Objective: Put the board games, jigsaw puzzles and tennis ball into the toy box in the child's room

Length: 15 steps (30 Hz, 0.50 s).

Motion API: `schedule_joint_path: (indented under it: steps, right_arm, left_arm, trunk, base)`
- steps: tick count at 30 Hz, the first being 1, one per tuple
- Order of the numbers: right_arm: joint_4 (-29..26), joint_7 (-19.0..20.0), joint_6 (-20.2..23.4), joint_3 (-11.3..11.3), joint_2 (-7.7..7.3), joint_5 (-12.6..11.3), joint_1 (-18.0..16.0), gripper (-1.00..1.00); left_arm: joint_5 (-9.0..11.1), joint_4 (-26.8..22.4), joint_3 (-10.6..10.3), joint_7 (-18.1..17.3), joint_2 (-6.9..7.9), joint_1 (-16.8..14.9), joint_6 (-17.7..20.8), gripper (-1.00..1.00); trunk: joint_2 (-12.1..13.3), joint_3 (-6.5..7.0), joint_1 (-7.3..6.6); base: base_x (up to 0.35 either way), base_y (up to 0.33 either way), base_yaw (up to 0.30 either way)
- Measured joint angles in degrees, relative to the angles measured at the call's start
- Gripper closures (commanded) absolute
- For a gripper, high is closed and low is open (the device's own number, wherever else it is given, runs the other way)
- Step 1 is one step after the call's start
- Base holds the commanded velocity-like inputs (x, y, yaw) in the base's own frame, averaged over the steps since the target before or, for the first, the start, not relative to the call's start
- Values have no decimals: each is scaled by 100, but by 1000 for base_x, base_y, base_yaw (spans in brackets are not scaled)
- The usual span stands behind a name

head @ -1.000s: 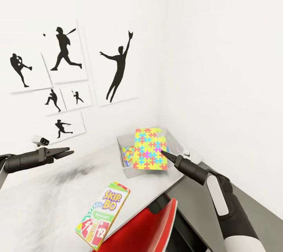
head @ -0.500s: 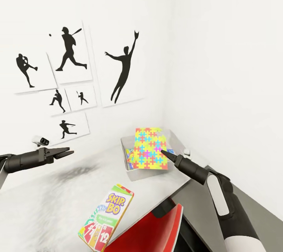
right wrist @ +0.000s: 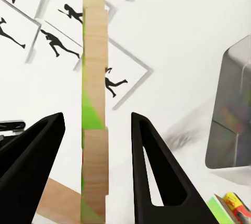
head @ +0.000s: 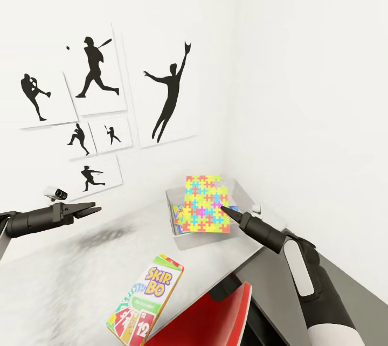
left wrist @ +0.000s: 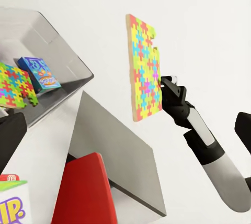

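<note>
right gripper [head: 225,209]: fingers either side of jigsaw puzzle [head: 207,203] edge, apparently pinching it | puzzle upright in front of toy box [head: 235,186], at 1 o'clock from Skip-Bo [head: 144,299] on table [head: 64,276] | handling: thin, stiff, light, probably slick; hold by edge | left gripper [head: 92,207]: wide open, empty

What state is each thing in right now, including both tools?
Held jigsaw puzzle: upright, in the air.
Right tool: shut on held jigsaw puzzle.
Left tool: open, empty.
Toy box: open-topped, holding second jigsaw puzzle and blue board game.
Skip-Bo: standing on end on table.
</note>
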Motion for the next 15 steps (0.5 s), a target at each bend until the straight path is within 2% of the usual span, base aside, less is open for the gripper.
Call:
schedule_joint_path:
  steps: [12,15]
  right_arm:
    - [3,-75,-8,4,7,46,0,100]
    - [16,-81,-2,-2,8,37,-2,100]
  left_arm:
    - [0,0,-3,0,-15,0,0,-100]
    - [-3,0,-8,0,-63,0,0,-100]
  trunk:
    - [0,0,0]
    - [0,0,0]
  base:
    - [0,0,0]
    - [0,0,0]
